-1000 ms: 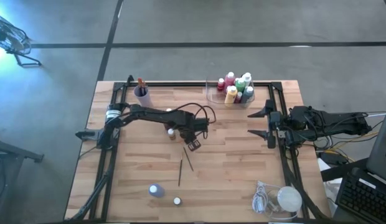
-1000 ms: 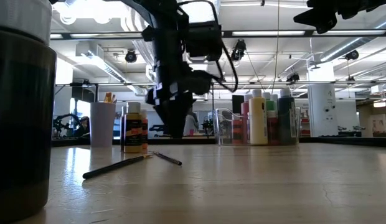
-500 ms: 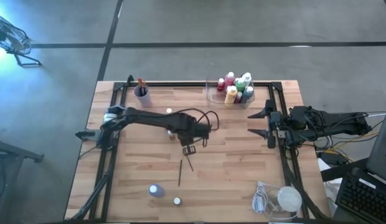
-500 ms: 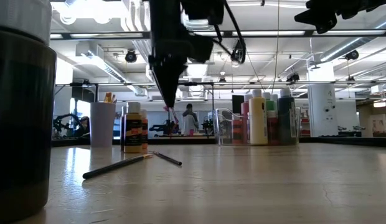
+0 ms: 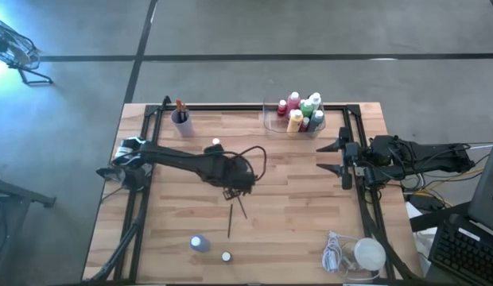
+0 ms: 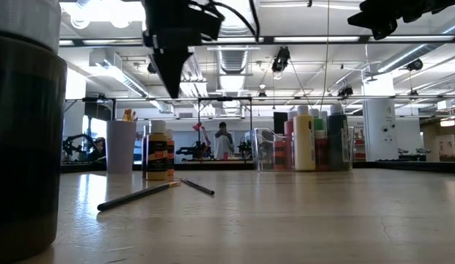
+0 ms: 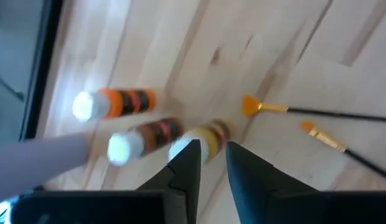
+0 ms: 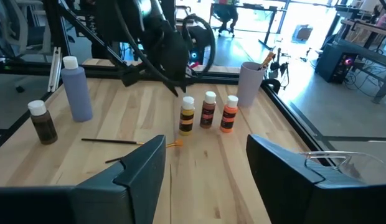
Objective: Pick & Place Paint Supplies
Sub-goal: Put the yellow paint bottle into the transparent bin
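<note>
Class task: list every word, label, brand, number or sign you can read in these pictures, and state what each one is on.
No text can be read in any view.
Brown-orange paint bottle with a pale cap: dark label band, print too blurred to read.
Three small pale-capped bottles in a row: dark label bands, too small to read.
Bottles in the clear plastic tray: no legible labels.

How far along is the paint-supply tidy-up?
Done: bottles stand in the tray, brushes in the cup. In hand: nothing; the left gripper hovers empty beside two loose brushes. Left: those, three bottles mid-table, two more by the table edge. Right gripper waits, open.
</note>
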